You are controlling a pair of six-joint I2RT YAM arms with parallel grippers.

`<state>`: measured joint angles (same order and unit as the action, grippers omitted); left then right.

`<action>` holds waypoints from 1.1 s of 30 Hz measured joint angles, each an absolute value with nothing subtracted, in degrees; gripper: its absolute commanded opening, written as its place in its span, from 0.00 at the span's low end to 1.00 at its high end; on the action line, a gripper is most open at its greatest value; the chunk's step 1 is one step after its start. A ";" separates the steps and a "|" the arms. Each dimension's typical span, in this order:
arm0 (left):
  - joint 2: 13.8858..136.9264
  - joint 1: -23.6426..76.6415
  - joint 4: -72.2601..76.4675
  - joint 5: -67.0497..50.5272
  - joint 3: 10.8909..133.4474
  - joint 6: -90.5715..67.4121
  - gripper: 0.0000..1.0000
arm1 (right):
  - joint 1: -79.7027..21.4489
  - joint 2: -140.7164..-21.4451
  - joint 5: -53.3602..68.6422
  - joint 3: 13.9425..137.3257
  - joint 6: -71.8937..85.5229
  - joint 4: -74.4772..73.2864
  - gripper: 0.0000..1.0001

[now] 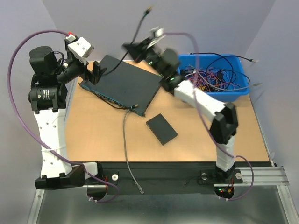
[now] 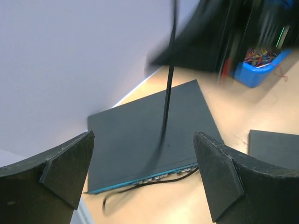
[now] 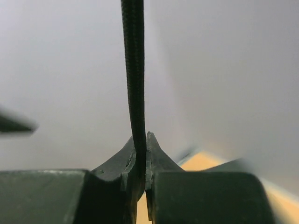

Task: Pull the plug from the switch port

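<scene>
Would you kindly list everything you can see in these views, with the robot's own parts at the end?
network switch: one, dark with a teal front edge, far left of the table.
small flat box: one, black, mid-table, nearer than the switch.
bin: one, blue, far right corner.
wires: many, mixed colours, tangled in the bin.
grey cable: one, from the switch's front edge past the table's near edge.
black cable: one, rising from the right hand toward the back wall.
table: one, tan top.
left hand: one, black, open, by the switch's far left corner.
right hand: one, black, shut on the black cable.
</scene>
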<state>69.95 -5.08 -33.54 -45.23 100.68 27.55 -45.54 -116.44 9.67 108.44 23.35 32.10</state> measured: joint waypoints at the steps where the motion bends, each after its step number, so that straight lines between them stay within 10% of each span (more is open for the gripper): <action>1: 69.89 -5.08 -34.28 -44.27 101.45 28.01 0.99 | -42.11 -113.43 7.88 108.99 21.65 30.79 0.01; 17: 71.11 -5.10 -36.67 -40.42 101.58 31.09 0.99 | -8.93 -96.23 -11.81 123.76 7.70 29.80 0.01; 33: 72.95 -5.10 -35.79 -40.07 98.26 31.68 0.99 | -4.82 -102.52 -15.62 128.20 1.72 20.64 0.01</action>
<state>72.95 -5.10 -35.79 -40.07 98.26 31.68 -4.82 -102.52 -15.62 128.20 1.72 20.64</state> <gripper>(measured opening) 0.986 0.094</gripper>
